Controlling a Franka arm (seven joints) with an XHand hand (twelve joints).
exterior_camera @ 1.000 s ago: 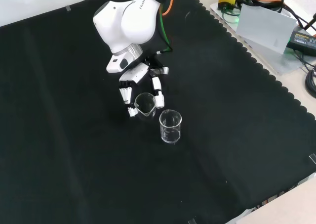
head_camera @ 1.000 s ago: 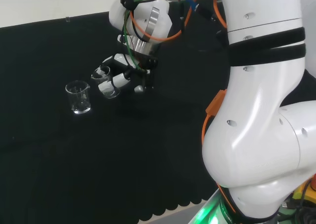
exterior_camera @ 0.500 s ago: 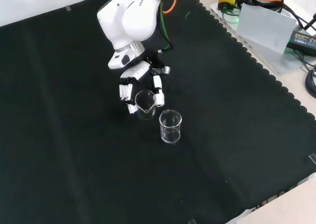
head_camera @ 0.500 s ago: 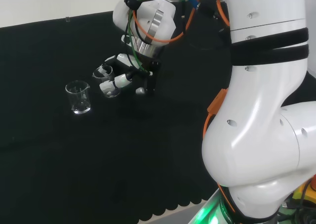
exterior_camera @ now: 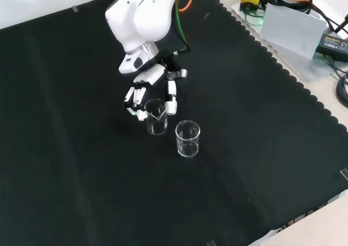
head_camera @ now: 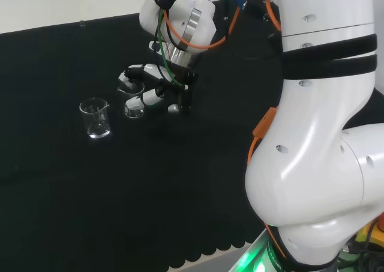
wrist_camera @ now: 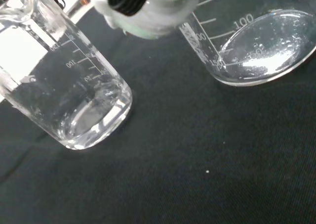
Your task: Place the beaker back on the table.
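Note:
A clear glass beaker (exterior_camera: pixel 156 117) stands upright with its base on the black cloth (exterior_camera: pixel 81 164). My hand (exterior_camera: pixel 153 82) reaches down over it, fingers (exterior_camera: pixel 133 96) on one side of the rim and the thumb on the other, curled round its upper part. In the head view this beaker (head_camera: pixel 133 101) sits within the fingers of the hand (head_camera: pixel 157 84). A second clear beaker (exterior_camera: pixel 187 139) stands upright close by, apart from the hand, and appears as the left one (head_camera: pixel 96 118) in the head view. The wrist view shows two graduated beakers (wrist_camera: pixel 74 95) (wrist_camera: pixel 261 41) close up on the cloth.
The arm's white links (head_camera: pixel 312 134) take up the right of the head view. Beyond the cloth's scalloped edge at the front view's upper right lie a grey box (exterior_camera: pixel 291 29) and cables. Bare cloth spreads all around the two beakers.
The beaker, held tilted before, has come upright and down onto the cloth. The fingers have spread a little outward around it. The second beaker has not moved.

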